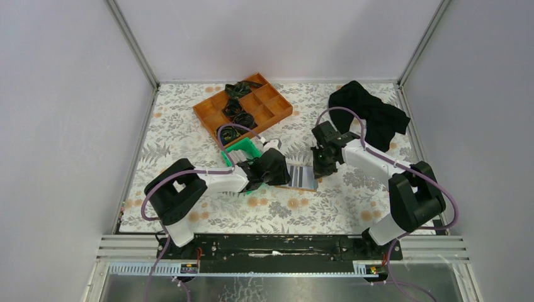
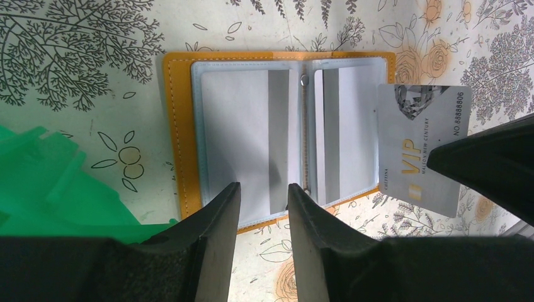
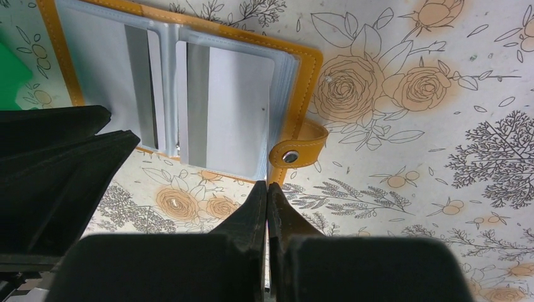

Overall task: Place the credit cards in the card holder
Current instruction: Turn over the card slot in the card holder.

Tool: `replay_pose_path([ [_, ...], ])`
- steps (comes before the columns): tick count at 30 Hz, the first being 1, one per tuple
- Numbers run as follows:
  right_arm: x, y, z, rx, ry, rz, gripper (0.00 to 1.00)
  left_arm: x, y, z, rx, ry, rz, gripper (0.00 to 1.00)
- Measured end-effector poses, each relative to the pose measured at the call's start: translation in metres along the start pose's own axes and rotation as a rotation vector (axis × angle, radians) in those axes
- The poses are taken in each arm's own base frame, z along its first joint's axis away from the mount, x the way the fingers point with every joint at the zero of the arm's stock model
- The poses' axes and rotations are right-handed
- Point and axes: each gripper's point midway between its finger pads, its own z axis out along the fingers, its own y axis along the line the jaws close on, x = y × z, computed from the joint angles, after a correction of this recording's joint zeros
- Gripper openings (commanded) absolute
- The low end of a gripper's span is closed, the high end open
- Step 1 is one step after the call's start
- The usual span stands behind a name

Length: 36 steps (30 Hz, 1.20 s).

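- Setup: grey walls (image 1: pixel 63 126) and a table (image 1: pixel 327 214) with a floral cloth. From the top, an orange tray (image 1: pixel 204 116) sits at 11 o'clock, a black cloth (image 1: pixel 371 116) at 1 o'clock, and a green bin (image 1: pixel 242 150) just left of centre.
- The holder (image 2: pixel 252 132) lies open flat near the middle of the table, pale sleeves up. Its snap tab (image 3: pixel 299 148) sticks out on the right arm's side.
- Progress, best guess: both facing sleeves already look filled. Each shows a whitish card back with a grey stripe, so two are probably in.
- One card (image 2: pixel 419 145) is at the holder. In the left wrist view it hangs at 3 o'clock of the holder, its edge just overlapping the holder's rim and not yet in a sleeve.
- The right gripper (image 3: pixel 267 195) has its fingers pressed together, and it looks to be pinching that card's far end.
- The left gripper (image 2: pixel 263 189) is part-way spread at the holder's 6 o'clock edge with nothing between the fingers. Can't tell if it's pressing the page down.
- Readable text on the card: big gold "VIP", "NO.88888806" along one edge, and a small line ending "NEW CENTURY". The rest is too tiny to read.
- I can see what look like more cards in the green bin.
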Motion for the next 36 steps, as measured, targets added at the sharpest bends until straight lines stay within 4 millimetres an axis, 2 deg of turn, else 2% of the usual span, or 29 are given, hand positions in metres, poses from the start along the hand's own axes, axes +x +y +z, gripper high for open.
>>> replay_pose_path([
  [9, -0.0024, 0.0012, -0.0024, -0.025, -0.003, 0.027, 0.0, 0.0003, 0.0002, 0.0002, -0.001, 0.001, 0.0, 0.41],
  [21, -0.0025, -0.0074, 0.0018, -0.027, -0.011, 0.073, 0.0, 0.0005, 0.0002, 0.0002, -0.001, 0.001, 0.0, 0.41],
  [36, -0.0083, 0.0002, 0.0026, -0.109, -0.012, 0.134, 0.0, 0.0007, 0.0005, 0.0002, -0.002, 0.002, 0.001, 0.41],
])
